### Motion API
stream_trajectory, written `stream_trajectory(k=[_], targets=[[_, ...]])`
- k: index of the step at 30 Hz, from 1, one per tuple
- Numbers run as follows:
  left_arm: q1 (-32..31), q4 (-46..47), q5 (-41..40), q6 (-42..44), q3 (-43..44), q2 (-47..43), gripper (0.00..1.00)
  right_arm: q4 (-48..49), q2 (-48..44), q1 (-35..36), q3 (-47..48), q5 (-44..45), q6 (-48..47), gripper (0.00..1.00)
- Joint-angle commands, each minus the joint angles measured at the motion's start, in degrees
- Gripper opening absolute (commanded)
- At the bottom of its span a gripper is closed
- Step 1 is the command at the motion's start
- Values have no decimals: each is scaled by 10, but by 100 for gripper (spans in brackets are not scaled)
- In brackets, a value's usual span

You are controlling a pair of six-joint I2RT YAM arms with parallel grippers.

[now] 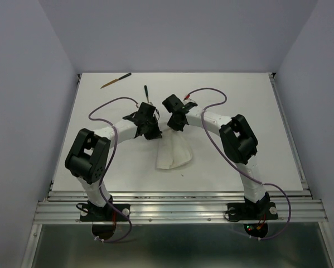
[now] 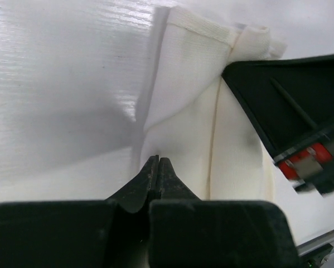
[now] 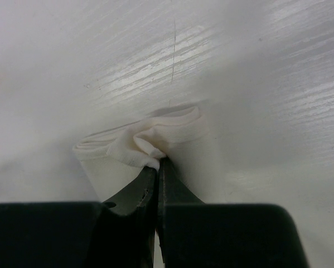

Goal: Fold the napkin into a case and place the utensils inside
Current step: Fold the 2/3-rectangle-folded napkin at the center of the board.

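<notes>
The white napkin [image 1: 172,155] lies folded in a narrow strip at the table's middle, its far end drawn up between the two grippers. My left gripper [image 1: 151,133] is shut at the napkin's [image 2: 189,100] left edge, which lies flat beneath its tips [image 2: 157,159]. My right gripper [image 1: 175,124] is shut on a bunched corner of the napkin [image 3: 155,137], the cloth puckering at its tips [image 3: 159,163]. Two utensils lie beyond the grippers. A brown one with a dark end [image 1: 115,80] is at the far left. A dark slender one [image 1: 146,92] is just behind the left gripper.
Purple cables [image 1: 108,103] loop off both arms over the white table [image 1: 239,89]. The black wrist of the right arm [image 2: 284,106] shows close on the right in the left wrist view. A metal rail [image 1: 178,195] runs along the table's near edge.
</notes>
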Motion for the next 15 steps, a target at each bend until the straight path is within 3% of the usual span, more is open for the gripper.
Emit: stream_trajectory(k=[1, 7, 15], targets=[[-3, -33, -4, 22, -18, -76, 0, -61, 16, -16, -21, 10, 16, 1], [-20, -31, 40, 20, -70, -91, 0, -62, 24, -16, -15, 1, 16, 1], [-63, -1, 70, 5, -113, -36, 0, -62, 28, -22, -15, -3, 16, 1]])
